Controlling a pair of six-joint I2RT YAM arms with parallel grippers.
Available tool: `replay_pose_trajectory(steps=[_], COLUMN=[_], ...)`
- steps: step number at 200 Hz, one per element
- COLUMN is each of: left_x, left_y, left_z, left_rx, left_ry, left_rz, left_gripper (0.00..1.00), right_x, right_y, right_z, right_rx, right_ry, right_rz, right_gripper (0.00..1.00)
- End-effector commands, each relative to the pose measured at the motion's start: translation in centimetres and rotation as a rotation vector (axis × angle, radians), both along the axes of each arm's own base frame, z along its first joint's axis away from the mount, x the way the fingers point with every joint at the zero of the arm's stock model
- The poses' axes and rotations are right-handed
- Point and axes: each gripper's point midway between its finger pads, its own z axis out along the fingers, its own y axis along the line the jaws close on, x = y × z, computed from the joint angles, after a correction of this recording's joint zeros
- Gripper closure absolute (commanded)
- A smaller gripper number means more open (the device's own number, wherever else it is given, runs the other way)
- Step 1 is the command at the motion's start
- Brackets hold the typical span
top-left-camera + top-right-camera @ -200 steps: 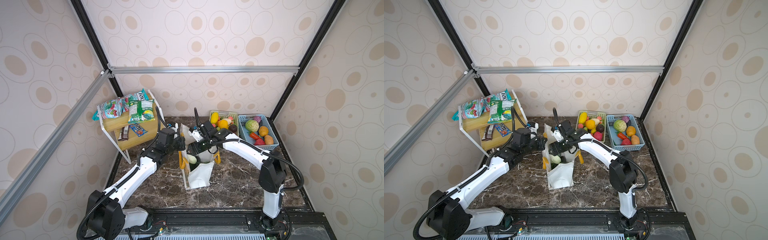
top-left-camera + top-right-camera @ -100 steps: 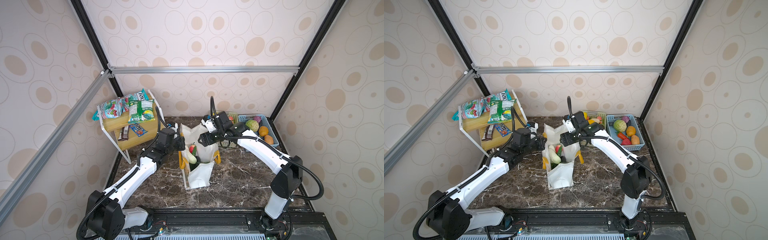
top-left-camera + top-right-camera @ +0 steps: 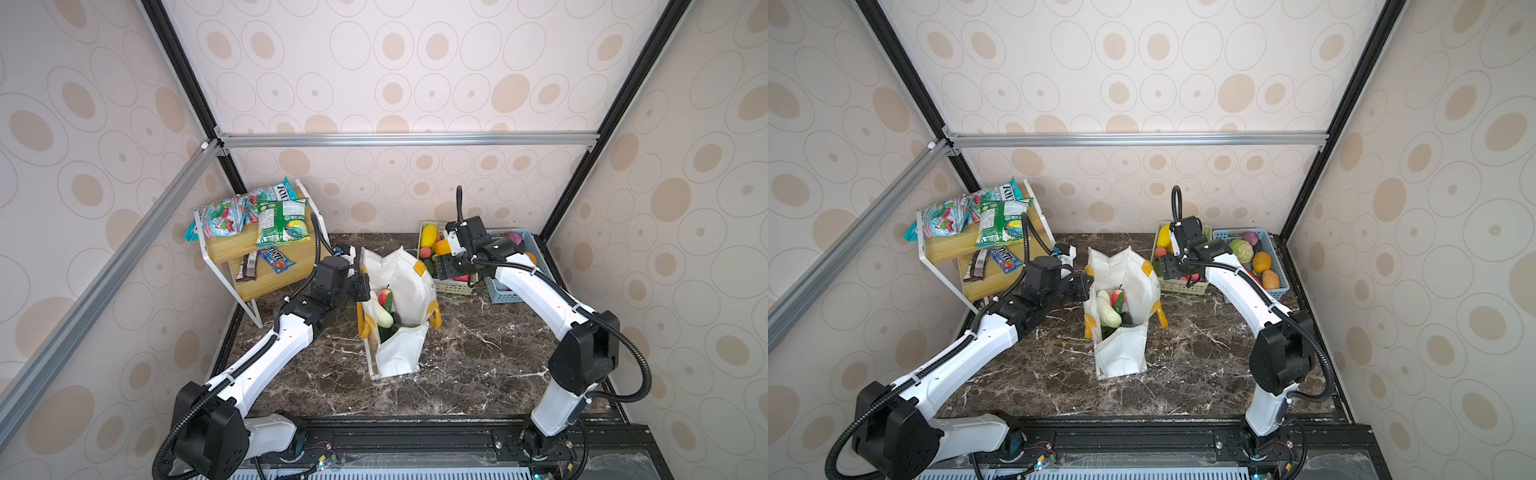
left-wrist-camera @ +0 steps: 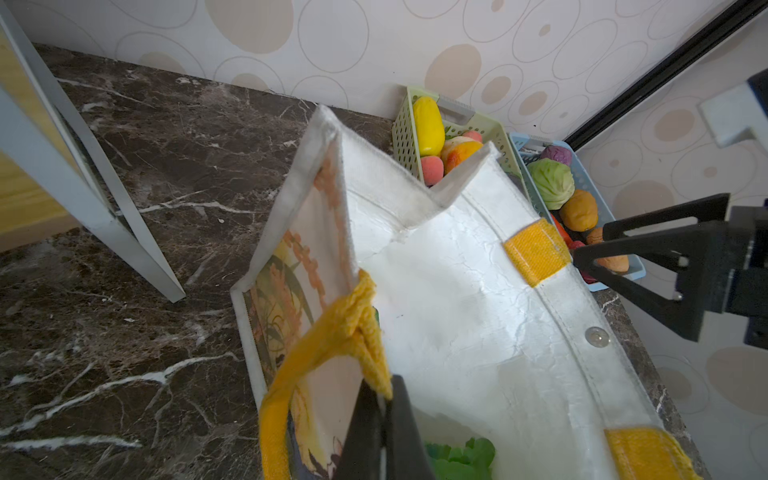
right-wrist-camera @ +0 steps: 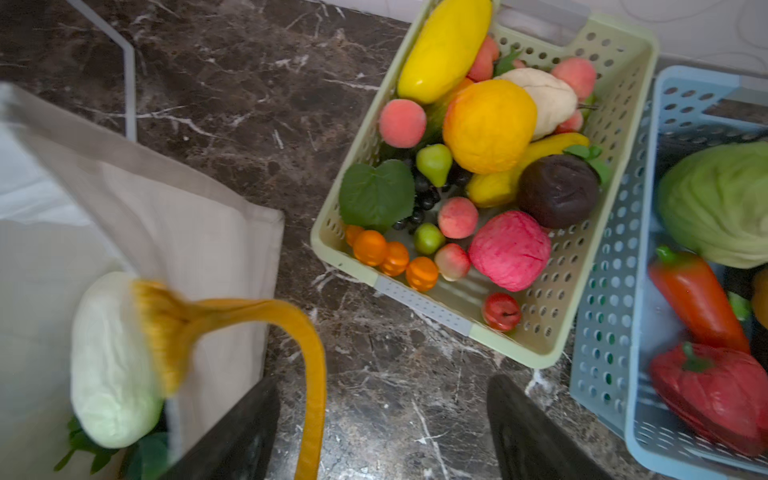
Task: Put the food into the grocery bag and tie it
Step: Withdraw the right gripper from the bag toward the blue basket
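- Dark brown marble-patterned tabletop (image 3: 457, 357): a bare stretch lies on the near side of both grippers.
- Large white woven-plastic grocery bag (image 3: 405, 278) with a printed outer panel: stands open between the two grippers.
- Left gripper (image 4: 384, 419): pressed together, pinching the bag's yellow-orange strap handle (image 4: 353, 332).
- Pale green elongated toy vegetable (image 3: 382, 314) and red toy apple (image 3: 386, 296): inside the bag, just beside the left gripper.
- Right gripper (image 5: 382, 432): spread wide and empty, above the tabletop beside the bag.
- Pale green slotted plastic basket (image 5: 615, 137) of toy fruit: just beyond the right gripper.
- Blue slotted plastic basket (image 5: 602, 311) with a green toy cabbage (image 5: 715, 199): beside the green basket, farther from the bag.
- Wooden shelf with white metal frame (image 3: 270, 286), holding snack packets (image 3: 278, 220): beyond the left gripper.
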Motion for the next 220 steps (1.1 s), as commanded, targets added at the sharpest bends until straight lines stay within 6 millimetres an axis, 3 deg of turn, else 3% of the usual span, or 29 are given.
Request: replay_pose_trajectory(steps=[1, 76, 85, 90, 129, 220], left_x=[0.6, 0.6, 0.5, 0.5, 0.5, 0.8], left_y=[-0.1, -0.1, 0.0, 0.0, 0.1, -0.1], left_z=[2.1, 1.9, 1.9, 1.8, 1.5, 1.4], left_rx=[-0.011, -0.016, -0.017, -0.015, -0.009, -0.005], left_ry=[-0.052, -0.049, -0.047, -0.048, -0.043, -0.042], left_rz=[0.004, 0.007, 0.008, 0.010, 0.010, 0.006], left_gripper=[1.00, 1.00, 1.00, 1.00, 1.00, 1.00], right_x=[0.3, 1.9, 1.9, 2.1, 2.6, 3.7], right_y=[-2.8, -9.5, -9.6, -11.0, -14.5, -19.1], right_z=[-1.6, -3.4, -3.5, -3.6, -4.2, -5.4], right_rx=[-0.082, -0.210, -0.212, -0.210, -0.250, -0.233], right_ry=[0.022, 0.036, 0.037, 0.041, 0.043, 0.055], right_rz=[-0.071, -0.222, -0.226, -0.258, -0.341, -0.442], right_gripper=[0.18, 0.18, 0.18, 0.18, 0.18, 0.18])
